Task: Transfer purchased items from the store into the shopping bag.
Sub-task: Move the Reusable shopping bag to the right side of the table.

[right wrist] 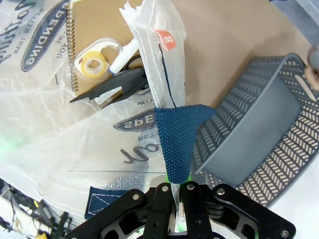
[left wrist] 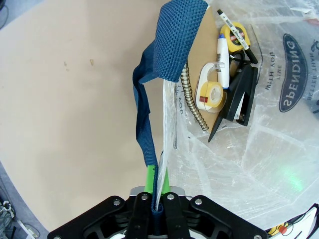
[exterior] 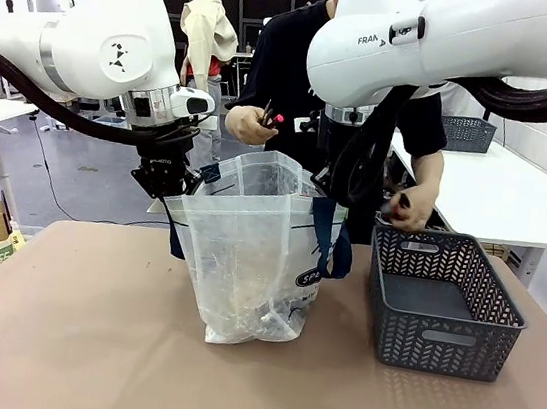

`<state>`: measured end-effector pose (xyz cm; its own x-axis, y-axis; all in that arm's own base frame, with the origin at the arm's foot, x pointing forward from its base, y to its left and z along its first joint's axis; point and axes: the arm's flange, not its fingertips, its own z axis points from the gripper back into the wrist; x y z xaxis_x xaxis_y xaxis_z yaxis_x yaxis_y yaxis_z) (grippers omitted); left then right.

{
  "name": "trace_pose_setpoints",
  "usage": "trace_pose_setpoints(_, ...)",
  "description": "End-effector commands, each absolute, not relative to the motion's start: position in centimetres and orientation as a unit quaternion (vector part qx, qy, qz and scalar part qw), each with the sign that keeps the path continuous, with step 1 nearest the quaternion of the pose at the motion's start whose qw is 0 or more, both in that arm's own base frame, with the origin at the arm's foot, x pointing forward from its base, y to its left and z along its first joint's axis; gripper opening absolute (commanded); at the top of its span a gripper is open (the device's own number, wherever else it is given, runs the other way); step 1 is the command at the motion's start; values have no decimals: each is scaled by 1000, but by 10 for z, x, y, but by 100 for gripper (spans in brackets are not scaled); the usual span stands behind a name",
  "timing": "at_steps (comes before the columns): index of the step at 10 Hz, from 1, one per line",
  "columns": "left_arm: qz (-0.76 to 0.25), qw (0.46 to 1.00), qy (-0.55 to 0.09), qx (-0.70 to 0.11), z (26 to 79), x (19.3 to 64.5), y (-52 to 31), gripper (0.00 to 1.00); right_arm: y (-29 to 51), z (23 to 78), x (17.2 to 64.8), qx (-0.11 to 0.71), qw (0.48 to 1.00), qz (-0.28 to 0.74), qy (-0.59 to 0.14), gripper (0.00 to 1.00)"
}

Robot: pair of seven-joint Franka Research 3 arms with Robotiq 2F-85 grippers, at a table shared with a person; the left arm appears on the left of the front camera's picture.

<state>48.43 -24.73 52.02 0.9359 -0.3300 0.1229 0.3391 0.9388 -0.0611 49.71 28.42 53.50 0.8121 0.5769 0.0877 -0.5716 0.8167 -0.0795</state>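
1. Bag [exterior: 247, 252]: translucent plastic, navy lettering, navy strap handles [left wrist: 172, 45]; upright, mouth open.
2. Inside the bag, lying flat: spiral notebook [left wrist: 209, 40], tape roll [left wrist: 212, 92], black stapler [left wrist: 239, 97], white marker [left wrist: 224, 55].
3. Basket [exterior: 437, 342]: dark grey, lattice-sided, upright, just beside the bag.

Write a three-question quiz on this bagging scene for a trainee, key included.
1. True or false: the shopping bag lies flat on the table.
2. What do the left arm's jaws clamp? A) the bag's blue strap and rim; B) the basket; C) a pen.
3. Fill in: inside the bag, a black stapler and a tape dispenser lie on a spiral ____.

Key: 1 false, since both arms hold the bag upright and open; 2 A; 3 notebook.
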Motion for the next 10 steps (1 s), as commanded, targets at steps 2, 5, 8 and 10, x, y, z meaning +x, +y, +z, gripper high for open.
trace_pose_setpoints(2,-170,983,-55,-41,520,484,-247,0,284,534,497,-25,952,301,-53,0)
trace_pose_setpoints(5,-170,983,-55,-41,520,484,-247,0,284,534,497,-25,952,301,-53,0)
trace_pose_setpoints(8,-170,983,-55,-41,520,484,-247,0,284,534,497,-25,952,301,-53,0)
trace_pose_setpoints(10,-170,983,-55,-41,520,484,-247,0,284,534,497,-25,952,301,-53,0)
